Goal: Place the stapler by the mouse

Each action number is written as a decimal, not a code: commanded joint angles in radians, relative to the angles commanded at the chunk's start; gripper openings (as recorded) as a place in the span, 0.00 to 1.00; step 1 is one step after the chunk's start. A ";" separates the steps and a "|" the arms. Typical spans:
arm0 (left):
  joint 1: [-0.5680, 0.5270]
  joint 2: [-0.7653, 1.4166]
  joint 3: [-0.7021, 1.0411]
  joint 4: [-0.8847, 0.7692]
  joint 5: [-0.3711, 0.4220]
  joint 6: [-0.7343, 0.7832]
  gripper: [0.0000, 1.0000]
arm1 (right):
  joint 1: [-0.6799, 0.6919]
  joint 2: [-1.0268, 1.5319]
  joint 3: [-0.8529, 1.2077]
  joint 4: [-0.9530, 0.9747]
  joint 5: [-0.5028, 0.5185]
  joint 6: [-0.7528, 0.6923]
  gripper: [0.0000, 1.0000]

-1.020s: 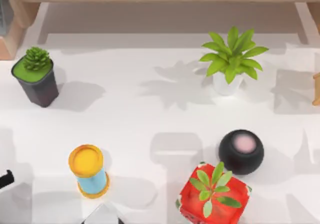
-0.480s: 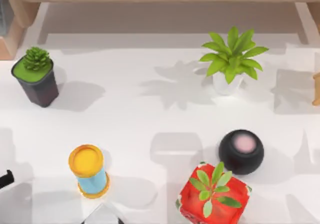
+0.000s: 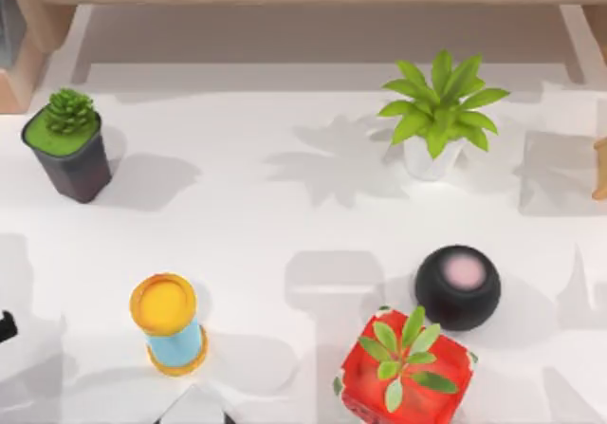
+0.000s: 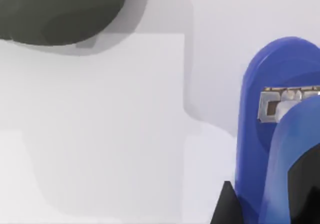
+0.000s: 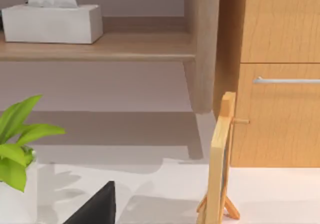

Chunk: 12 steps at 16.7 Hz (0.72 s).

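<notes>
The left gripper [image 3: 4, 327] sits at the far left edge of the table [image 3: 247, 215] in the top view, near the front, with just a dark sliver of it showing; whether its fingers are spread or closed I cannot tell. In the left wrist view the blue stapler [image 4: 272, 134] is close under the camera, its rounded nose and metal staple slot showing, with the white surface behind it and dark gripper parts beside it, though I cannot tell if they grip it. A dark rounded shape [image 4: 60, 8] lies well apart from the stapler in that view; it may be the mouse, but I cannot be sure. On the table, from above, stand a small succulent in a dark pot [image 3: 68, 144] at the left, a leafy plant in a white pot [image 3: 436, 120] toward the right, a yellow-topped blue cylinder [image 3: 169, 322], a black round speaker [image 3: 458, 286], and just beside it a red-potted plant [image 3: 406, 367]. The right wrist view shows a tissue box [image 5: 50, 18] on a wooden shelf and a small wooden easel frame [image 5: 220, 159]; a dark fingertip of the right gripper [image 5: 92, 206] shows, state unclear.
</notes>
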 joint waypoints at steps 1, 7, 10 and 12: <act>0.000 -0.009 0.010 -0.010 0.000 0.000 0.00 | 0.000 0.000 0.000 0.000 0.000 0.000 1.00; 0.011 0.028 0.045 -0.019 0.001 0.035 0.00 | 0.000 0.000 0.000 0.000 0.000 0.000 1.00; 0.038 0.148 0.174 -0.048 0.006 0.147 0.00 | 0.000 0.000 0.000 0.000 0.000 0.000 1.00; 0.063 0.257 0.304 -0.072 0.010 0.249 0.00 | 0.000 0.000 0.000 0.000 0.000 0.000 1.00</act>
